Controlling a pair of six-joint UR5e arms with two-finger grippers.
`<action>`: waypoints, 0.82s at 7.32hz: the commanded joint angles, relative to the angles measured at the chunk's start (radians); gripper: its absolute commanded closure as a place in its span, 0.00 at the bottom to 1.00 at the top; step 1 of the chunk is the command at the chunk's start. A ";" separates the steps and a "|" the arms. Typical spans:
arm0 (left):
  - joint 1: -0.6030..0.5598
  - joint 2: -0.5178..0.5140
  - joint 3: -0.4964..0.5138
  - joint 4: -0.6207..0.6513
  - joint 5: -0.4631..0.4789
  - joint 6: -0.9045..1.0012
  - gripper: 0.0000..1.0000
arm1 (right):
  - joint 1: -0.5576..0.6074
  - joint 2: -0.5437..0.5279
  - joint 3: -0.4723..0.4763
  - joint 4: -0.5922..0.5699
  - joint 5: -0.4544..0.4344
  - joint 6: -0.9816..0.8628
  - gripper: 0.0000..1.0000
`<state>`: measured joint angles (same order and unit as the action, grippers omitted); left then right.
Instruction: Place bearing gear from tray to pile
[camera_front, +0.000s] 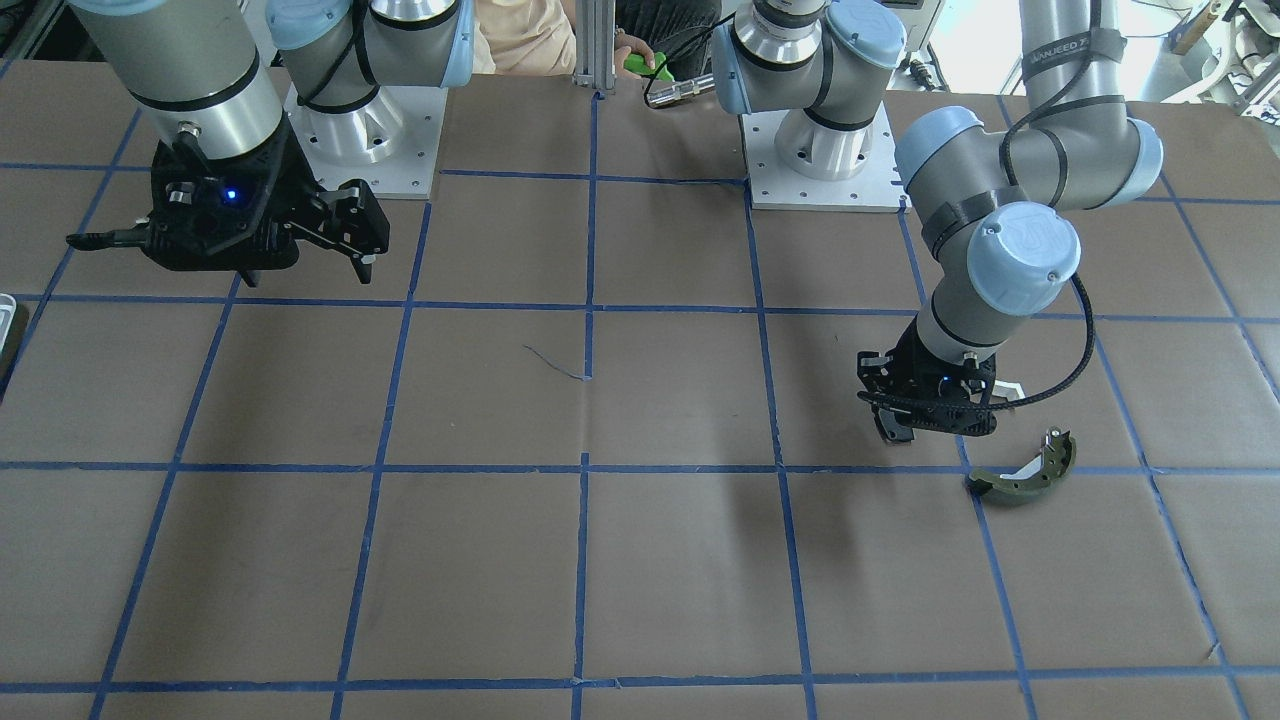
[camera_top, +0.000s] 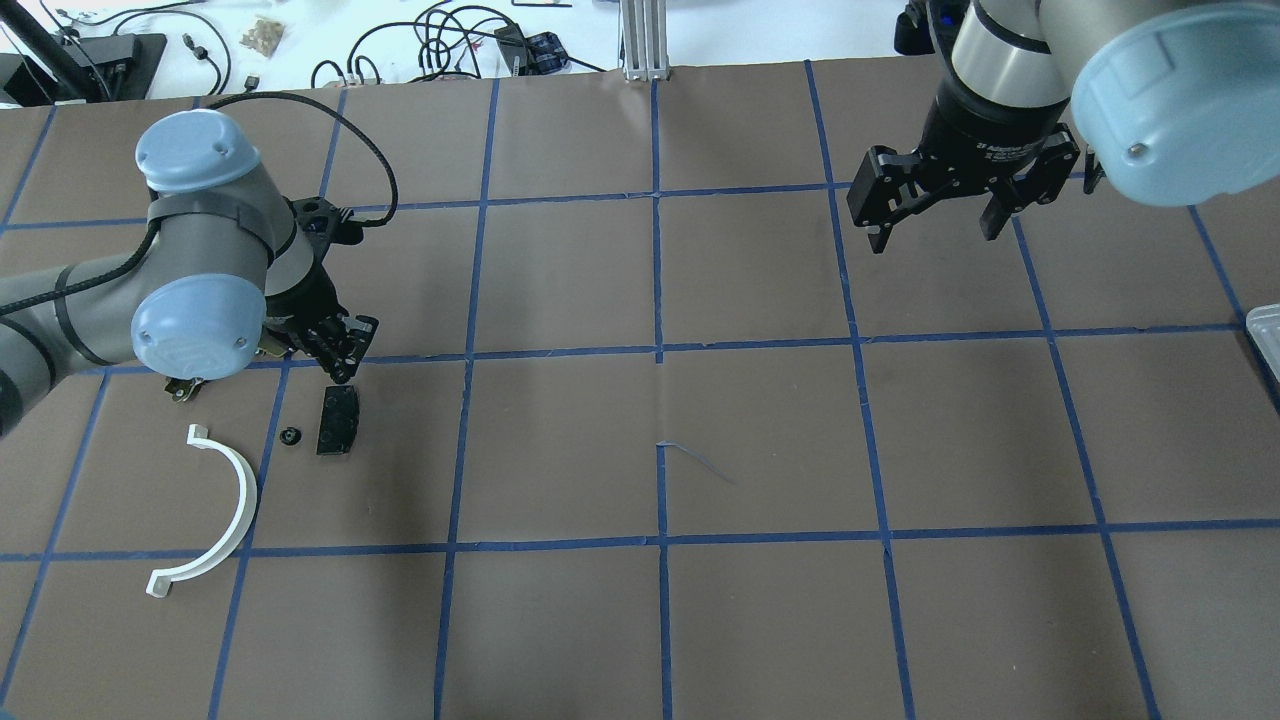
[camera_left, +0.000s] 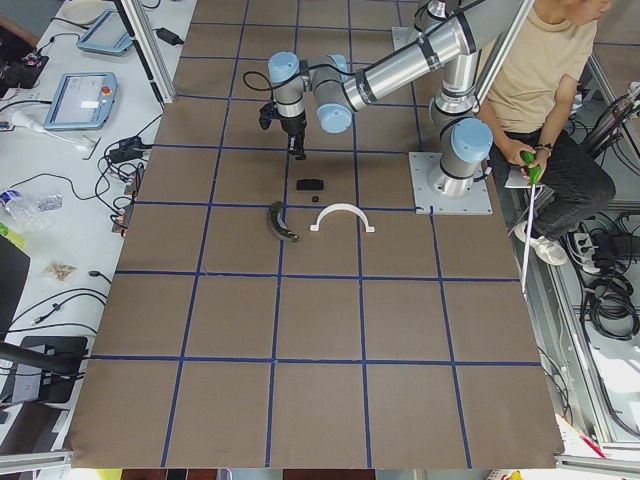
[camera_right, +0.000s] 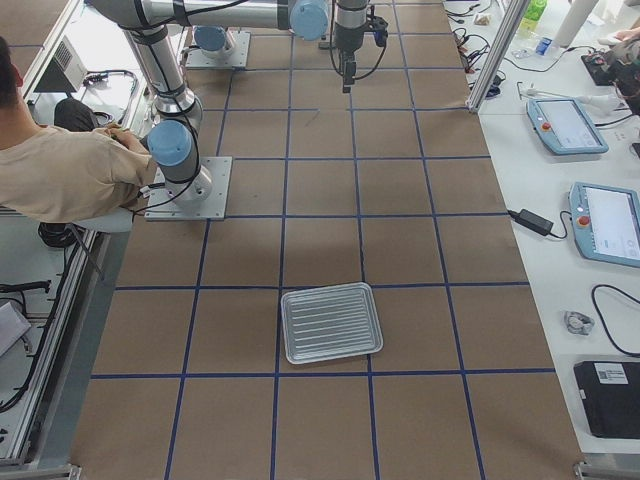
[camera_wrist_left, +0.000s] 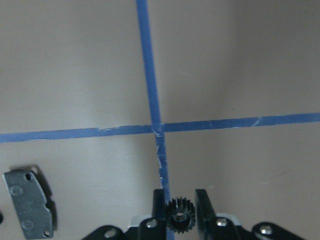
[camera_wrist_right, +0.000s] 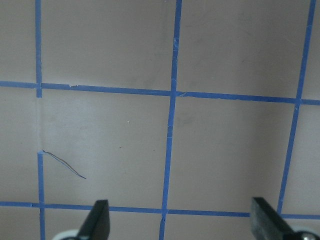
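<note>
While clamped on the bearing gear (camera_wrist_left: 176, 216), hovered beside the pile (camera_top: 337, 420).
Lay just robot-ward of left pincer (camera_wrist_left: 180, 197); right pincer (camera_top: 935, 238) spread, farther off.

silver tubes (camera_front: 180, 60), pale blue joint caps (camera_front: 1030, 255), black cable (camera_front: 1090, 340), black right gripper (camera_top: 934, 238).

brown paper-covered table (camera_top: 760, 440), blue tape grid (camera_top: 658, 300) all over. toward left end, loose pile: white half-ring (camera_top: 235, 505), black plate (camera_top: 337, 421) just beside small black round bit (camera_top: 290, 437), not touching. olive brake shoe (camera_front: 1025, 478) nearby, lying across tape line. silver ribbed tray (camera_right: 331, 322) well apart, toward right end. thin dark scribble (camera_top: 695, 460) near middle. two pale base plates (camera_front: 820, 170) along robot's edge.
</note>
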<state>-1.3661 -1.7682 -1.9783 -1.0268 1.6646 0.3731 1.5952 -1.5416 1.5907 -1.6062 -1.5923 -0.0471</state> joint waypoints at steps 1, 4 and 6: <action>0.138 0.029 -0.149 0.182 0.000 0.116 1.00 | 0.000 0.000 0.000 0.000 0.000 0.001 0.00; 0.194 0.085 -0.318 0.294 0.000 0.158 1.00 | 0.000 0.000 0.000 0.000 0.000 0.001 0.00; 0.205 0.127 -0.356 0.286 0.003 0.182 1.00 | 0.000 0.002 0.000 -0.001 0.000 0.001 0.00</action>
<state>-1.1677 -1.6652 -2.3104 -0.7425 1.6663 0.5426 1.5953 -1.5409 1.5907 -1.6070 -1.5923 -0.0460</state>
